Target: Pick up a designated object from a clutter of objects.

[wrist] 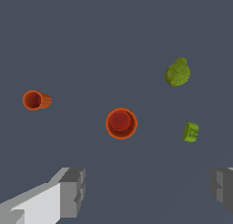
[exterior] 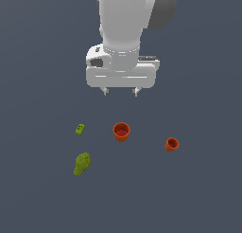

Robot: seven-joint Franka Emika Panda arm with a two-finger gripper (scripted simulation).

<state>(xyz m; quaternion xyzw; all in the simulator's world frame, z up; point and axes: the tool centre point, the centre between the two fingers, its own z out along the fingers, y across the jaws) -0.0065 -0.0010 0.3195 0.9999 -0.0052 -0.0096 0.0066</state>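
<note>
The designated object [exterior: 82, 164] is an olive-green lumpy piece, wide at one end and tapering, lying low on the exterior view's left; it also shows in the wrist view [wrist: 177, 73]. My gripper [exterior: 121, 91] hangs open high above the floor, well behind it, with nothing between its fingers [wrist: 73, 191]. The rest of the clutter of objects is a tiny green block [exterior: 80, 129] [wrist: 190, 132], a bigger orange-red cup [exterior: 121, 131] [wrist: 121, 123] almost under the gripper, and a smaller orange-red cup [exterior: 171, 144] [wrist: 36, 100].
The objects lie on a plain dark grey floor [exterior: 198, 194]. The white arm [exterior: 125, 23] fills the upper middle of the exterior view.
</note>
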